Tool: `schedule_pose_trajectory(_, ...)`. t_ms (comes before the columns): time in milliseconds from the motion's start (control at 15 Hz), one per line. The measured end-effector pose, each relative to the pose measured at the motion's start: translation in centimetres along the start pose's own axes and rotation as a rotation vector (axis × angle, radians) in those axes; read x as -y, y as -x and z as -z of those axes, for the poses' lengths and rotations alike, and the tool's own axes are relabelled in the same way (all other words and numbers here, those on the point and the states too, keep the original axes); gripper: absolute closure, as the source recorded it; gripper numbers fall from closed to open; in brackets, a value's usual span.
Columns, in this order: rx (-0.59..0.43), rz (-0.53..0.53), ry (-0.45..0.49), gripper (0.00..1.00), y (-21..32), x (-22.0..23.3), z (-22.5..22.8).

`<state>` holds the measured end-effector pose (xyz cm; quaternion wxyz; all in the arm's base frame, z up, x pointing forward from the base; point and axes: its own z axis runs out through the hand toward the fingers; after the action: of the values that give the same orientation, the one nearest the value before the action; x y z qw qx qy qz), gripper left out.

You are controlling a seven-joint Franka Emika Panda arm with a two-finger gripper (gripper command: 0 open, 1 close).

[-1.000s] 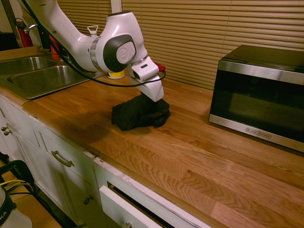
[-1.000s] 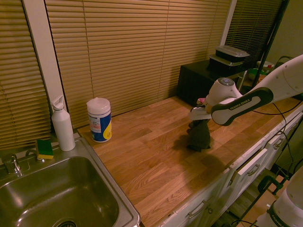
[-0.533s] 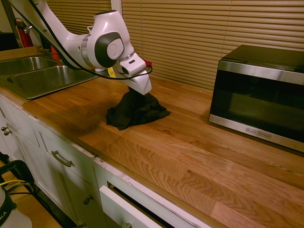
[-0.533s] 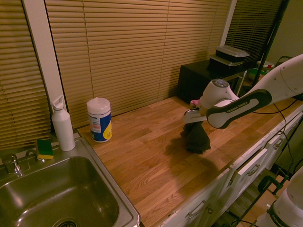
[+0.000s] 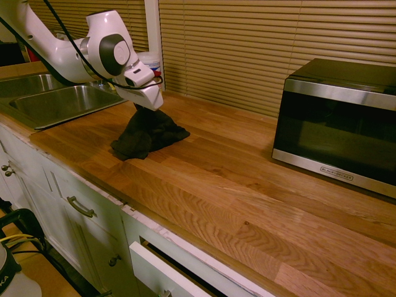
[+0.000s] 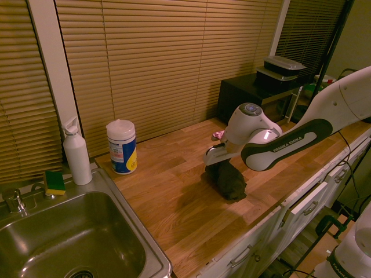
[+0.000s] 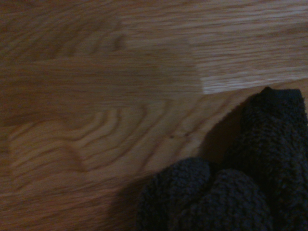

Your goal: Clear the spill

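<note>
Fingers (image 5: 146, 110) pinching dark cloth (image 5: 146, 133) on counter (image 5: 247, 192); microwave (image 5: 337, 120) well apart.

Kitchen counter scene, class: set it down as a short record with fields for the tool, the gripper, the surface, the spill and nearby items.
tool: dark cloth, bunched, resting on the counter
gripper: gripper at the cloth's top; fingers hidden
surface: wooden counter
spill: none visible in any view
nearby: microwave, sink, wipes canister, white bottle, sponge
</note>
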<state>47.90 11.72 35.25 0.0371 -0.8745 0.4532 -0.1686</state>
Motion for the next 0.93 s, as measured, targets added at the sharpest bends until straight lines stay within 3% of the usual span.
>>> schedule_pose_trajectory(933,0.026,0.136,-0.002,1.00,13.1,13.3,0.7)
